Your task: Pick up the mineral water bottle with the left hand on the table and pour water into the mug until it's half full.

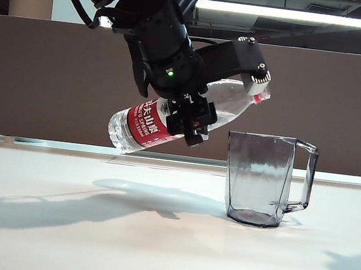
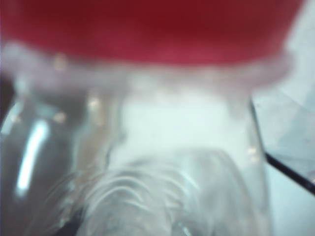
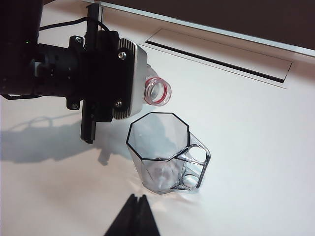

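The left gripper (image 1: 192,120) is holding the mineral water bottle (image 1: 168,124) in the air, fingers clamping its middle beside the red label, its open neck tilting up toward the mug (image 1: 264,178) standing on the table (image 1: 88,242). The right gripper (image 3: 134,216) is hovering near the mug, its fingers pressed together on nothing.

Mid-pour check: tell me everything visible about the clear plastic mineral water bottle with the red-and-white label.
The clear plastic mineral water bottle with its red-and-white label is held off the white table by the black left gripper, shut on its middle. It lies tilted, base low and away from the mug, neck raised toward the transparent grey faceted mug. Its cap is off: the open mouth with red neck ring sits just outside the mug's rim. No stream shows. The right gripper hangs shut, apart.
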Robot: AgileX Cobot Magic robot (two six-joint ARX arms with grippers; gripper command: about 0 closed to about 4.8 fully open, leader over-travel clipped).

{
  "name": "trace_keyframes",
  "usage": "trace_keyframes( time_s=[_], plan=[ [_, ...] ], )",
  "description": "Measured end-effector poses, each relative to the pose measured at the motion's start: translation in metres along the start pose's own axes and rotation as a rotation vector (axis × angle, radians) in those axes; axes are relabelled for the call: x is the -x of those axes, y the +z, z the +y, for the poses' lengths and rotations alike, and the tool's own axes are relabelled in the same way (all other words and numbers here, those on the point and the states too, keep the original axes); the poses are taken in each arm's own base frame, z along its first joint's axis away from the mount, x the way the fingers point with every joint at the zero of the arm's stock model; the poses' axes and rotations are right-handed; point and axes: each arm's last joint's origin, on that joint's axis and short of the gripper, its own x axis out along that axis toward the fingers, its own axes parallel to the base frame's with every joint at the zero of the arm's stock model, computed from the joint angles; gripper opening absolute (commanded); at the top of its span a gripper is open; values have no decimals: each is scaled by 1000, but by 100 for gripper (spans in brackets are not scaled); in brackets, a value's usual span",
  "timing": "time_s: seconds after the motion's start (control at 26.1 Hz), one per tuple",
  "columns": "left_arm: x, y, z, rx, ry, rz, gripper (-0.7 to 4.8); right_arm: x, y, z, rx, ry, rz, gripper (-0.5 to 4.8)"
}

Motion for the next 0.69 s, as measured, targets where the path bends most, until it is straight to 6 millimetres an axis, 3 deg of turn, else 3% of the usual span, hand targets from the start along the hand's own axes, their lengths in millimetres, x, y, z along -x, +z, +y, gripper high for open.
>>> trace_keyframes(
  time_s=[0.69],
  plan=[
    [3, 5, -4, -134, 12, 18, 213, 0, 0, 0, 0, 0, 0, -2]
  ],
)
